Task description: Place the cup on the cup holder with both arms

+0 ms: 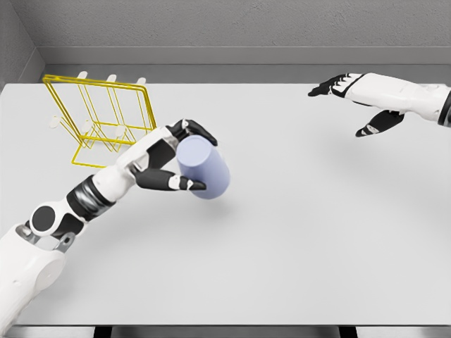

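Head view: left robot hand [175, 158] wraps its fingers [184, 183] around a pale blue cup [204, 167], tilted, held just right of the yellow wire cup holder [99, 116]. Cannot tell if the cup touches the desk [296, 239]. Holder stands at the desk's far left corner. Right robot hand [356, 102] hovers well right of the cup, fingers spread, holding nothing.

Simulated test bench, white table [296, 232], grey walls [246, 24]
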Robot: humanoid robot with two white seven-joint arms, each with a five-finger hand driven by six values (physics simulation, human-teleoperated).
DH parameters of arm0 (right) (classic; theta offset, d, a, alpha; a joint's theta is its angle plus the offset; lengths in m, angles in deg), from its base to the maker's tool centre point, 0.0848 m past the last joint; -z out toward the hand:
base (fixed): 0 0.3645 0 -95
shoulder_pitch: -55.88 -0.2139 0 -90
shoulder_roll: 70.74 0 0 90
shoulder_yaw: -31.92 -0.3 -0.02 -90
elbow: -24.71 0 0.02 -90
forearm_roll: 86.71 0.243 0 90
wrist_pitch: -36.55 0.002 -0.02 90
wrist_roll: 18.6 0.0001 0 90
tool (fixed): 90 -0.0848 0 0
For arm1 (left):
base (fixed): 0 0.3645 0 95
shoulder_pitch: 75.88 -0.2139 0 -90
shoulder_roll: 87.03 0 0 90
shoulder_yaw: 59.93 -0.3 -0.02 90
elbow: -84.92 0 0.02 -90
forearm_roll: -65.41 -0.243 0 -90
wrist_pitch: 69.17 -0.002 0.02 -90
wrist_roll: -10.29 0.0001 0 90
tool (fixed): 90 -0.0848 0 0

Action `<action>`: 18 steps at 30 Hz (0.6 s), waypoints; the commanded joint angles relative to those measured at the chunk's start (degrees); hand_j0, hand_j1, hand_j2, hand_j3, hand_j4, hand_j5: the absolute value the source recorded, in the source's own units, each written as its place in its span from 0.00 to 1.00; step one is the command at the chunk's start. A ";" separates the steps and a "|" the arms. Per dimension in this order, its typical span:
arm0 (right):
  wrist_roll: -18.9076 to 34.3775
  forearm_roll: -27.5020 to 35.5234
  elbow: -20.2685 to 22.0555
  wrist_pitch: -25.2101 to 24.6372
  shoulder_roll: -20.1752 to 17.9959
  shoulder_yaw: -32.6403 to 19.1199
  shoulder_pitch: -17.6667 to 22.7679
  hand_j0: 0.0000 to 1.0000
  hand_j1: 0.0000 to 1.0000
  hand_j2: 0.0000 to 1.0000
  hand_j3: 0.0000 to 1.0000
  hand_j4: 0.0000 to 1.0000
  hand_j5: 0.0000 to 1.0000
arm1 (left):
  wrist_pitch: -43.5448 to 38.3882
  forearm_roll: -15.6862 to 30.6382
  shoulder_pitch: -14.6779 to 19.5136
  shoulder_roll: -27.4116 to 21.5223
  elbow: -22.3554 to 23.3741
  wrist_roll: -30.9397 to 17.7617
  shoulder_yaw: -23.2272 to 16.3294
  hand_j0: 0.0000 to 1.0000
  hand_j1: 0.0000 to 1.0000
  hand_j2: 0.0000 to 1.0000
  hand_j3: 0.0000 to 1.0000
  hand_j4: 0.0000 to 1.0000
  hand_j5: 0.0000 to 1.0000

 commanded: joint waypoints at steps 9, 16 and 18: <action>0.06 0.38 -0.06 -0.11 -0.07 -0.07 0.00 1.00 1.00 1.00 1.00 1.00 1.00 | -0.02 11.28 0.61 -11.13 -5.05 -0.02 2.95 0.39 0.39 0.39 0.39 0.39 0.39; 0.06 0.38 -0.06 -0.11 -0.07 -0.07 0.00 1.00 1.00 1.00 1.00 1.00 1.00 | -0.02 13.74 2.37 -12.62 -5.13 -0.02 4.62 0.39 0.39 0.39 0.39 0.39 0.39; 0.06 0.38 -0.06 -0.11 -0.07 -0.07 -0.09 1.00 1.00 1.00 1.00 1.00 1.00 | -0.02 14.27 2.81 -12.71 -5.13 -0.02 4.62 0.39 0.39 0.39 0.39 0.39 0.39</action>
